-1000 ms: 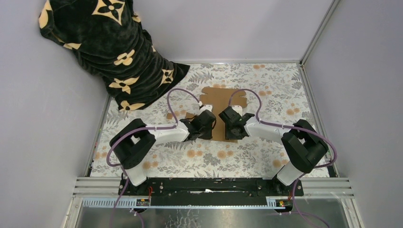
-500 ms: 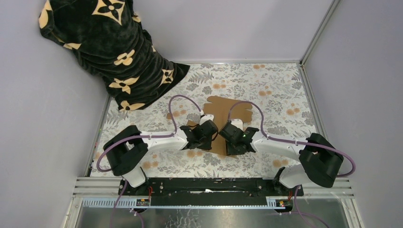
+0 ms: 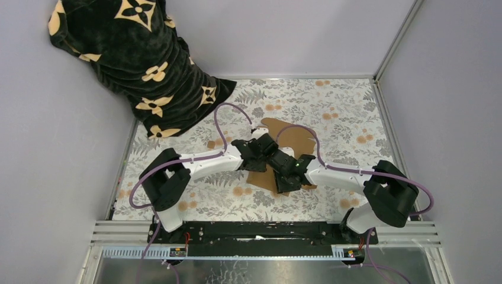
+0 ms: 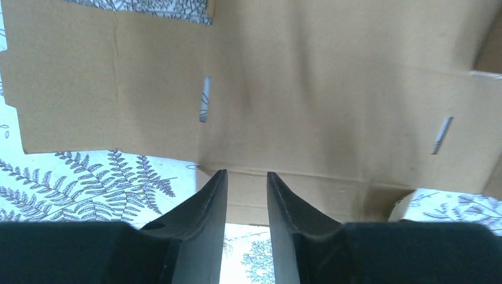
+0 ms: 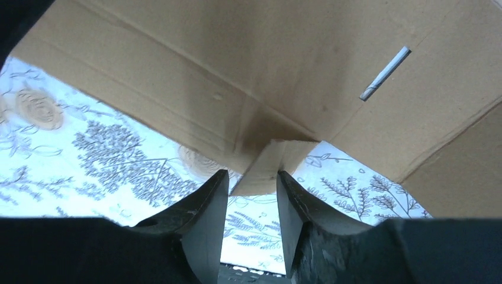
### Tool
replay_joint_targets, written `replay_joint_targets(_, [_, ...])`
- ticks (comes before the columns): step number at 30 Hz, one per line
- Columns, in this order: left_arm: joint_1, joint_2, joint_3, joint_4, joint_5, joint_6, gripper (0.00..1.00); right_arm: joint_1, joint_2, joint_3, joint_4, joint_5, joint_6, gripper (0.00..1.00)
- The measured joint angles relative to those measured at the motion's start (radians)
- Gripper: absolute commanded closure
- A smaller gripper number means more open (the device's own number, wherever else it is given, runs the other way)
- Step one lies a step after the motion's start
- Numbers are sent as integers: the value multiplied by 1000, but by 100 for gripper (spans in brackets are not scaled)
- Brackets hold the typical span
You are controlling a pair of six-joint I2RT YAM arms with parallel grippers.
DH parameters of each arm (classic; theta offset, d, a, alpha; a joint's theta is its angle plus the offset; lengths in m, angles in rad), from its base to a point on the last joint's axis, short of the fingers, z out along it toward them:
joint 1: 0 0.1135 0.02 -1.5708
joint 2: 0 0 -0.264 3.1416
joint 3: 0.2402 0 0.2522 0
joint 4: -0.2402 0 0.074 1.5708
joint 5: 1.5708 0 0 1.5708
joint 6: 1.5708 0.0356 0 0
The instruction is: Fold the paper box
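The paper box (image 3: 293,137) is a flat brown cardboard sheet with slots, lying skewed on the middle of the table under both grippers. My left gripper (image 3: 269,149) hangs over its left edge. In the left wrist view the paper box (image 4: 331,89) fills the upper frame, and my left gripper (image 4: 245,174) stands narrowly open with its tips at the sheet's near edge. My right gripper (image 3: 282,176) is at the sheet's near part. In the right wrist view the paper box (image 5: 248,65) lies flat on the table, a small tab (image 5: 266,168) hangs at the tips, and my right gripper (image 5: 250,173) is open.
A black blanket with gold flowers (image 3: 136,59) is heaped at the back left. A floral cloth (image 3: 343,112) covers the table. Grey walls close in on three sides. A metal rail (image 3: 266,234) carries the arm bases at the near edge.
The left gripper has barely moved over the sheet, the right has moved toward the near edge of the table. The cardboard has turned askew. The left jaws have widened a little.
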Motion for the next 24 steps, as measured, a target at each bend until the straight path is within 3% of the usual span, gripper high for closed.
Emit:
replay_joint_targets(7, [27,-16,126,-100,-22,25,52,0,-15,114,-80,-42,-53,42])
replay_joint_targets(12, [71,-113,193,-180,-43,58,44,-8,-56,321,-218,-9,-105,36])
replay_joint_targets(15, [117,-178,191,-171,-26,66,40,-16,-46,464,-212,-6,-157,36])
replay_joint_targets(19, [183,-249,111,-119,2,73,34,-47,-5,569,-171,-50,-251,38])
replay_joint_targets(24, [253,-325,-71,-56,28,64,28,-62,95,580,-154,-87,-382,38])
